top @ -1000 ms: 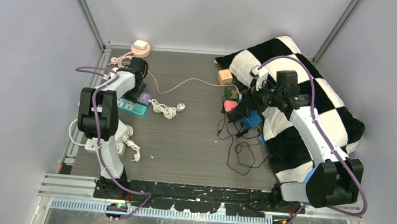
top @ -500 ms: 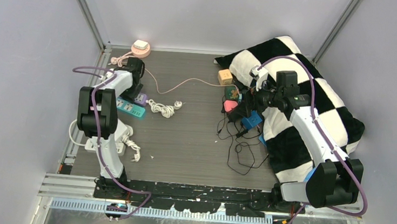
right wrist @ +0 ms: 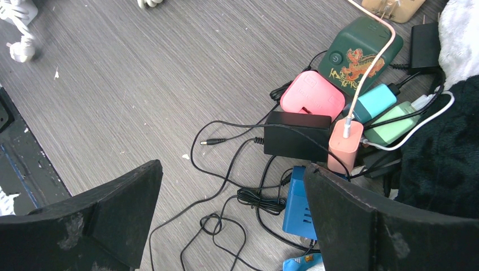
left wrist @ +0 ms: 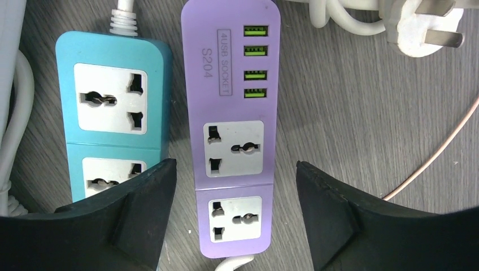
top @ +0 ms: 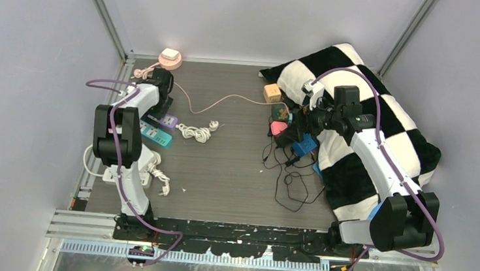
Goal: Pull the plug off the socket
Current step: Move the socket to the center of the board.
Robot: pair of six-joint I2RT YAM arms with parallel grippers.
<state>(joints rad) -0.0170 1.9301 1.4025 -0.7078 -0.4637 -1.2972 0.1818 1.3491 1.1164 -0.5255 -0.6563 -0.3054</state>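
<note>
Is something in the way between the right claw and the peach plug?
Nothing covers the peach plug from the open right gripper. But a black adapter sits against one side and a green adapter crowds the other.

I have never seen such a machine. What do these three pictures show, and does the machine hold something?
These are two robot arms bolted to a table, each ending in a two-finger gripper. The wide picture looks down from above; the other two come from wrist cameras. The left gripper hangs open over a purple power strip, beside a teal power strip and a loose white plug. The right gripper hangs open over chargers and black cables, beside a chequered cushion. Nothing is held.
</note>
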